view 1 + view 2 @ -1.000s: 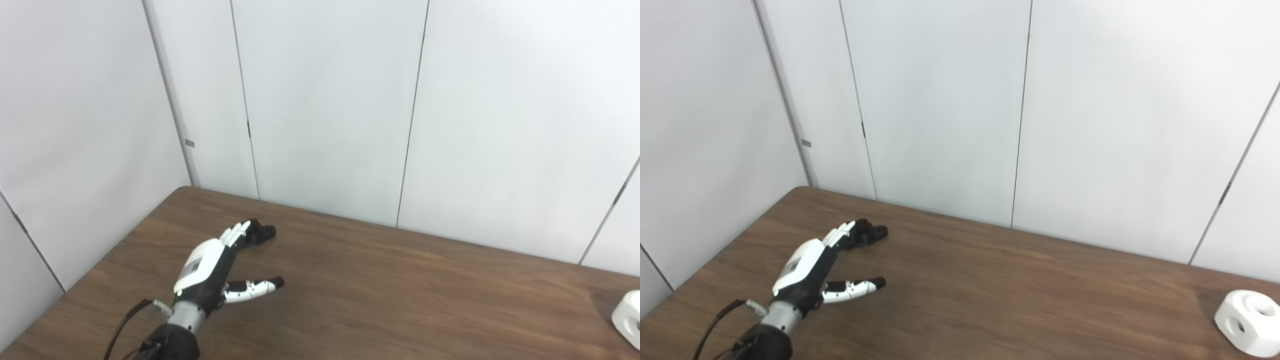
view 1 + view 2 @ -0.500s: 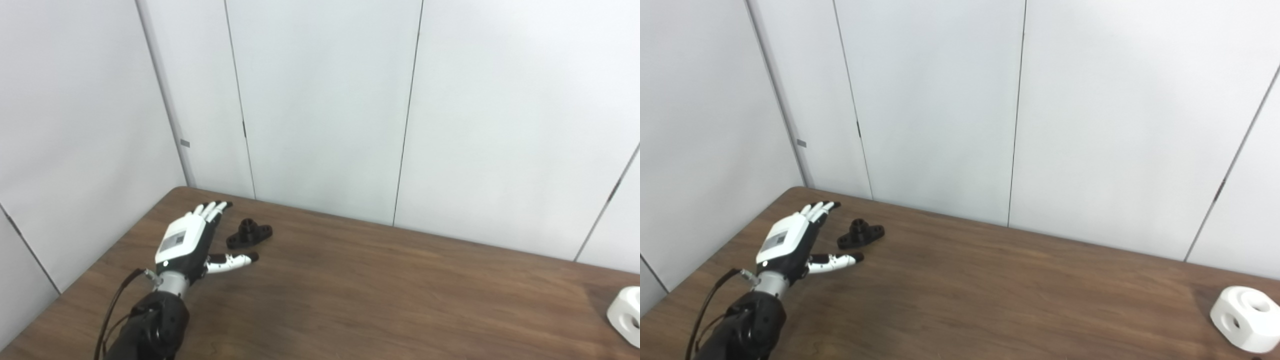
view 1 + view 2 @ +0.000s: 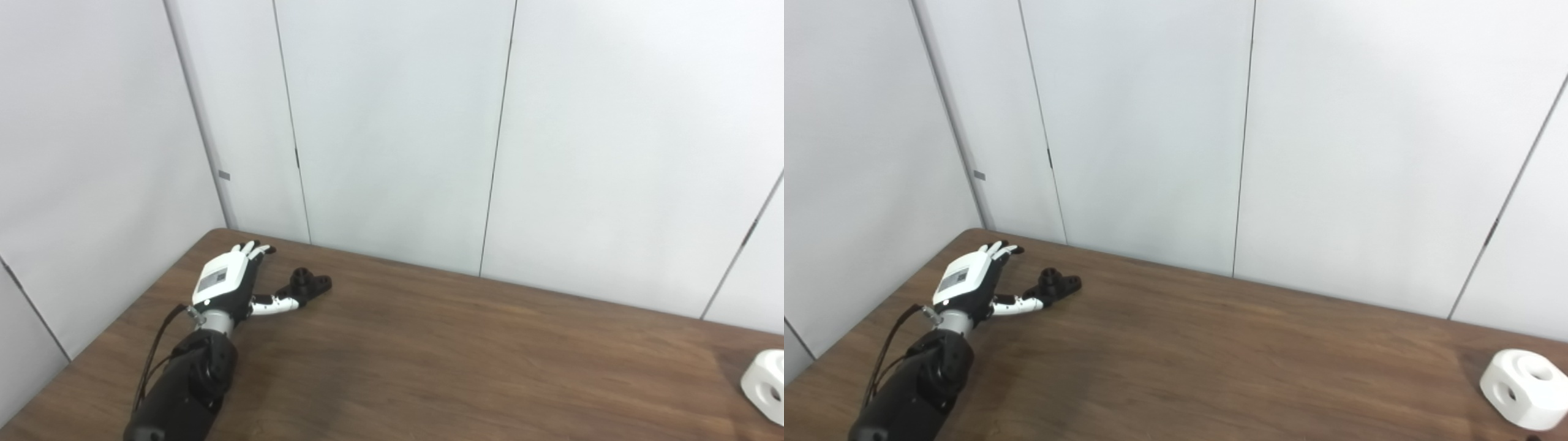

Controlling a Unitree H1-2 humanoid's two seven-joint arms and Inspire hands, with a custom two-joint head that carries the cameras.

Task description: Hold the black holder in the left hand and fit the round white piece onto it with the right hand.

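Note:
The black holder [image 3: 308, 285] lies flat on the brown table [image 3: 441, 343] near its far left corner; it is a small flanged base with a short post. My left hand [image 3: 228, 283] is open just left of it, fingers stretched toward the wall. Its thumb [image 3: 277, 302] reaches to the near end of the holder, and I cannot tell if they touch. The round white piece [image 3: 1522, 389], a chunky ring with holes, rests at the table's far right. My right hand is out of view.
White wall panels [image 3: 398, 135] stand close behind and to the left of the table. The table's left edge runs just beside my left forearm [image 3: 184, 392].
The camera has shifted slightly. My left hand moved off the holder to its left and farther back toward the corner, uncovering it. The holder and white piece stayed put.

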